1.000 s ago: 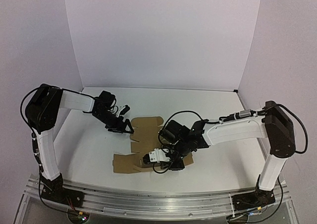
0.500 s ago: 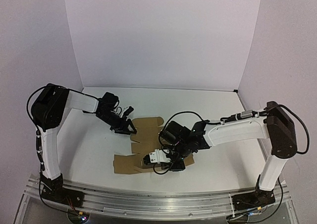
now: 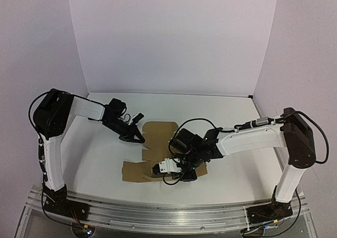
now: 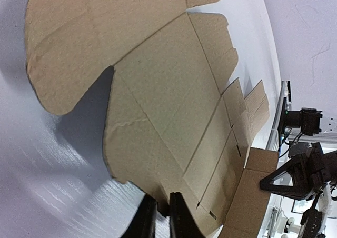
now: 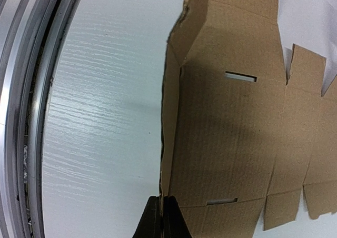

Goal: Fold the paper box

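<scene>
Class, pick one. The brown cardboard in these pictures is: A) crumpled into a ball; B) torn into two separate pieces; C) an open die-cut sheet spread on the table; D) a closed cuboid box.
C: the paper box lies opened out on the white table, its flaps, creases and slots all showing in one piece.

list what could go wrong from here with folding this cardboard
1. The left gripper pinches only a thin edge of the cardboard; it might slip or tear when lifted.
2. The right gripper holds another edge; if the two pull apart, the cardboard may crease off its fold lines.
</scene>
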`<state>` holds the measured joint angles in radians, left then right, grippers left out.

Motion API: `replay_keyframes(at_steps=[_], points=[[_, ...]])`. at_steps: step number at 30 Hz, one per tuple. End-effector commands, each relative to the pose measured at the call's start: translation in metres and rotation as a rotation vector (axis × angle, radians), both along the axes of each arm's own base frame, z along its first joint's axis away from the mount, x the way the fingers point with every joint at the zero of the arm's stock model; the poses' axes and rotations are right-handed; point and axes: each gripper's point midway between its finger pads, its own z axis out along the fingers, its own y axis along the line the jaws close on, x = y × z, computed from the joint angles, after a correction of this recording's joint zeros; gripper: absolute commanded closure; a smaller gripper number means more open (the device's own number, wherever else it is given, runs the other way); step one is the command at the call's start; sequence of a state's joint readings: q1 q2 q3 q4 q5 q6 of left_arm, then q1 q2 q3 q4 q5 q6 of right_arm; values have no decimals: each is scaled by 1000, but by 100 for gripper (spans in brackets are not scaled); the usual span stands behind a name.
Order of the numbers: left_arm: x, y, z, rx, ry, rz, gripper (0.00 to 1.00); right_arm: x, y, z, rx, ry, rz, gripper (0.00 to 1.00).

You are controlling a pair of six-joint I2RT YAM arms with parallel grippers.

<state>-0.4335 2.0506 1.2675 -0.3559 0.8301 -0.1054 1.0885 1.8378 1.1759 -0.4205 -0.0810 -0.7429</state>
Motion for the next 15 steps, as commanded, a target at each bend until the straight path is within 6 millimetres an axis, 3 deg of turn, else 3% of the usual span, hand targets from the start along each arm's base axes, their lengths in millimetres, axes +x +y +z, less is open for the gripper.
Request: replay_keyframes(at_steps=[1,6,15], points=[[0,-7,6,-45,-40,-37,99,3,7,9,16,-12,-2,100],[1,-7,11,-45,-117,-72,100,4,7,8,14,-13,-16,100],[-29,-1,43,-65,-568,-301,100,27,10,12,16,-87,-147,90]])
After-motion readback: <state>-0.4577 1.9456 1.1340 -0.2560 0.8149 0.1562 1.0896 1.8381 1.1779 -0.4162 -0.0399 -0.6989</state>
